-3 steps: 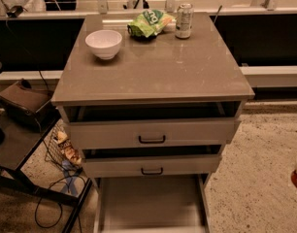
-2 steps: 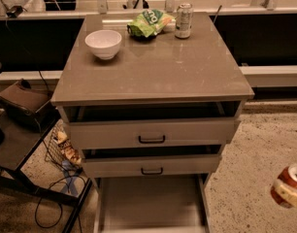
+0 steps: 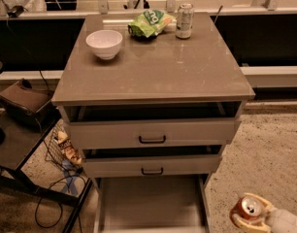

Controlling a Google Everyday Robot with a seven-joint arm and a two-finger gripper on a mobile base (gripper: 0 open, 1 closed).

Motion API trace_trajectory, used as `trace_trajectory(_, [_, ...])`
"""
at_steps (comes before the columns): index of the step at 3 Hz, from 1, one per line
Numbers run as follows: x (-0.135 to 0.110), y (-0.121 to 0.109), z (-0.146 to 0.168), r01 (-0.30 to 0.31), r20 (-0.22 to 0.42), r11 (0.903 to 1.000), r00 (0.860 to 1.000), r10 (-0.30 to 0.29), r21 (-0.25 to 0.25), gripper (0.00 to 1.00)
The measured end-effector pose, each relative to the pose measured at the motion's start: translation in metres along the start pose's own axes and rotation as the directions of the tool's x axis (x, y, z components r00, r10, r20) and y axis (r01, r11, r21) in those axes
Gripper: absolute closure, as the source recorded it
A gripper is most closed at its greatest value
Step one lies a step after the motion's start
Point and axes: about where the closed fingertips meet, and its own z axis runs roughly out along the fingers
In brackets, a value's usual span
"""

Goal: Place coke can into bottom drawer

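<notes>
The coke can (image 3: 245, 209), orange-red with a silver top, is at the bottom right of the camera view, lying tilted with its top facing me. My gripper (image 3: 252, 214) is shut on it, its pale fingers (image 3: 246, 223) wrapped around the can's sides, above the speckled floor to the right of the cabinet. The bottom drawer (image 3: 151, 200) is pulled out below the two handled drawers, and its flat pale floor is bare. The can is to the right of the drawer, outside it.
On the cabinet top (image 3: 153, 72) stand a white bowl (image 3: 104, 43), a green chip bag (image 3: 149, 23) and a taller silver-and-green can (image 3: 184, 20). The two upper drawers (image 3: 152, 134) are slightly ajar. A wire basket (image 3: 61, 147), a black stand (image 3: 22, 149) and cables lie on the left.
My gripper with the coke can has come further into view from the right edge, moving down and a little left toward the cabinet. Nothing on the cabinet has moved.
</notes>
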Motion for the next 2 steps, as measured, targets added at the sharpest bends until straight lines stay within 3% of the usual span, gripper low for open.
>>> trace_trajectory(1, [0.0465,0.0214,0.0312,0.006,-0.012,0.9946,1.000,-0.008,-0.103,1.00])
trace_trajectory(2, [0.0466,0.0214,0.0313,0.007,-0.012,0.9946,1.000,-0.008,-0.103,1.00])
